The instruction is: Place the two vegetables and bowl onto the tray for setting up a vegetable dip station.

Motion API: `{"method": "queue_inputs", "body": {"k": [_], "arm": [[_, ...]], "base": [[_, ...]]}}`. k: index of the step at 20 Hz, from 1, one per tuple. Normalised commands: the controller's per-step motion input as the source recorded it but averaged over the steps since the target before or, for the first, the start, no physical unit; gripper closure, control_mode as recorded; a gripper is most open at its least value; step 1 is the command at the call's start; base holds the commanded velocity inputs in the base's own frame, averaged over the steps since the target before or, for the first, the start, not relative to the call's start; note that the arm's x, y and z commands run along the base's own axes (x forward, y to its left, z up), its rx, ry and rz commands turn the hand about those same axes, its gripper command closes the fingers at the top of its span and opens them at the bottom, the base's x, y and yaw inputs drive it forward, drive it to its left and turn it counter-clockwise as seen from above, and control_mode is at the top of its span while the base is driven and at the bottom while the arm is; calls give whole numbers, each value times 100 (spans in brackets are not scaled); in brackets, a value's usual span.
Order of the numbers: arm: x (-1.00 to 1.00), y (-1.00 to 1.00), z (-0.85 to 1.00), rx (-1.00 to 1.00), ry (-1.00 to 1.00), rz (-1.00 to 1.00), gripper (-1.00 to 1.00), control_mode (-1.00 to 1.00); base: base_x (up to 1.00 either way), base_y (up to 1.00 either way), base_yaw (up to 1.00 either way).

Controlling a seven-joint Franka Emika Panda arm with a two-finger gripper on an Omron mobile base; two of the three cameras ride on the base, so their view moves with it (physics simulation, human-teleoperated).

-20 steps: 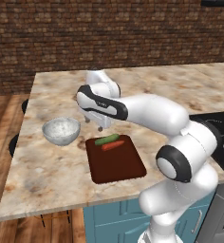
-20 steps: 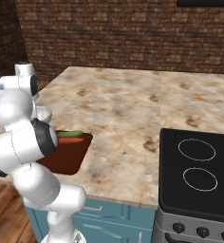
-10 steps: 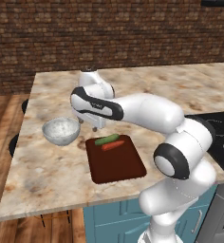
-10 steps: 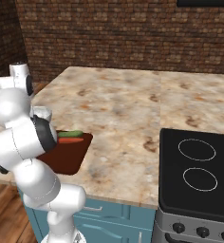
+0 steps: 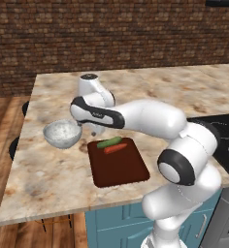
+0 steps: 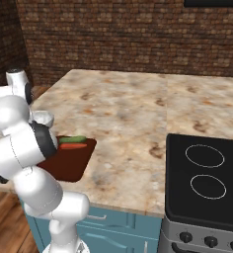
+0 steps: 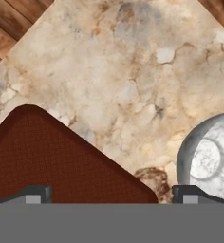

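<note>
Tray (image 5: 119,165) is lying near the counter's front edge, carrot (image 5: 115,148) and cucumber (image 5: 109,142) resting at its far end. Gripper (image 7: 112,193) is hanging spread wide, released, straddling tray corner and bowl (image 5: 62,134) just left.

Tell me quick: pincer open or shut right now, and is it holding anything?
Pincer: open and holding nothing, its tips spread wide above the flat dark reddish-brown rectangular tray and the round silvery-grey bowl.
</note>
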Motion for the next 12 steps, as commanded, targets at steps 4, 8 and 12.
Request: {"method": "queue_inputs", "body": {"k": [4, 8, 12], "arm": [[6, 4, -13, 9, -4, 0, -100, -100], [14, 3, -8, 7, -2, 0, -100, -100], [28, 9, -13, 0, -4, 0, -100, -100]], "base": [[0, 0, 0], [0, 0, 0], [0, 0, 0]]}}
